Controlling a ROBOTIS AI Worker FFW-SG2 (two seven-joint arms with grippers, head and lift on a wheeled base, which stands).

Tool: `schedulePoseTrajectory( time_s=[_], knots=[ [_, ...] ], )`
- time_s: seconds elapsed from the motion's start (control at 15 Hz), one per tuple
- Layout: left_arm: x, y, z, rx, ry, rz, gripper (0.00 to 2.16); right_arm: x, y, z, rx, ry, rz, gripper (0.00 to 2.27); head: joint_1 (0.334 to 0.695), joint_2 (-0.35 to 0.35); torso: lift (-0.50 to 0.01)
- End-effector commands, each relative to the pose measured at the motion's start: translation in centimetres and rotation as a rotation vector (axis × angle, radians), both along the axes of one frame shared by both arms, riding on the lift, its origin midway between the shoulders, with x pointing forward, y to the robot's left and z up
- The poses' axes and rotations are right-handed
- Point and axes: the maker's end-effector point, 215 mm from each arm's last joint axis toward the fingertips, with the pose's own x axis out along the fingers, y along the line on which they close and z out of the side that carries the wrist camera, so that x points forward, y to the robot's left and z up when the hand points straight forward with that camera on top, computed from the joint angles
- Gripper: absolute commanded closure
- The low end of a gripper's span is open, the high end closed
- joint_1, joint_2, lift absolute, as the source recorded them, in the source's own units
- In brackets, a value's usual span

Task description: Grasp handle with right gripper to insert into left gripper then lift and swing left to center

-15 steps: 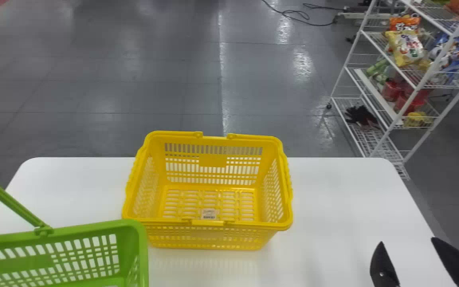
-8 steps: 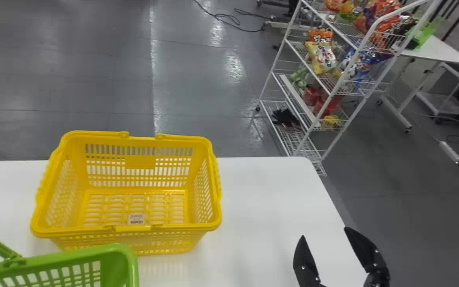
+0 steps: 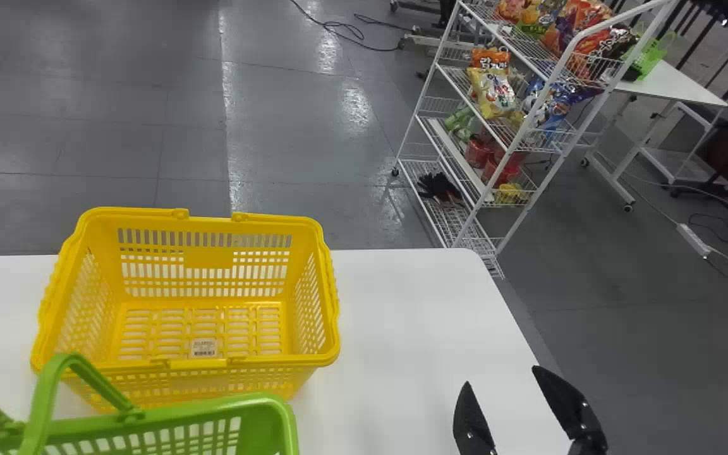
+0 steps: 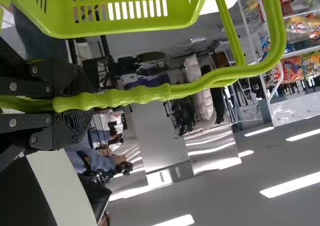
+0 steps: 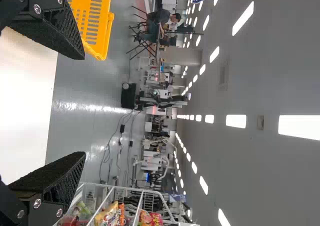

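Head view: white worktop (image 3: 402, 328) across the lower frame, yellow basket (image 3: 329, 303) on its left part, green basket (image 3: 212, 412) lower left, right gripper (image 3: 501, 375) open lower right. Left wrist view: left gripper's (image 4: 80, 103) fingers grip the green handle (image 4: 135, 95).

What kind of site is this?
Probably an indoor lab or demo hall mocked up as a shop: white wire rack stocked with colourful snack bags, yellow slotted plastic shopping basket on a white table, smooth grey floor beyond.
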Motion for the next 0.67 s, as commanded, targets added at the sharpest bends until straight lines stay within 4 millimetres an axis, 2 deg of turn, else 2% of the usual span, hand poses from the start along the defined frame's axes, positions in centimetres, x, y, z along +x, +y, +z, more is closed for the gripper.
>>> schedulePoseTrajectory(
  time_s=[0.0, 0.27, 0.6],
  knots=[
    [0.1, -1.5, -0.7, -0.002, 0.001, -0.019, 2.14, -0.1, 0.0, 0.0, 0.001, 0.001, -0.001, 0.13, 0.695, -0.35, -0.093],
    [0.4, -4.0, -1.5, 0.015, -0.015, -0.028, 2.14, -0.2, 0.1, 0.0, 0.004, 0.0, -0.002, 0.13, 0.695, -0.35, -0.093],
    [1.3, -5.3, -1.9, 0.021, -0.031, -0.018, 2.14, -0.3, 0.0, 0.0, 0.003, -0.001, -0.002, 0.13, 0.695, -0.35, -0.093]
  ],
)
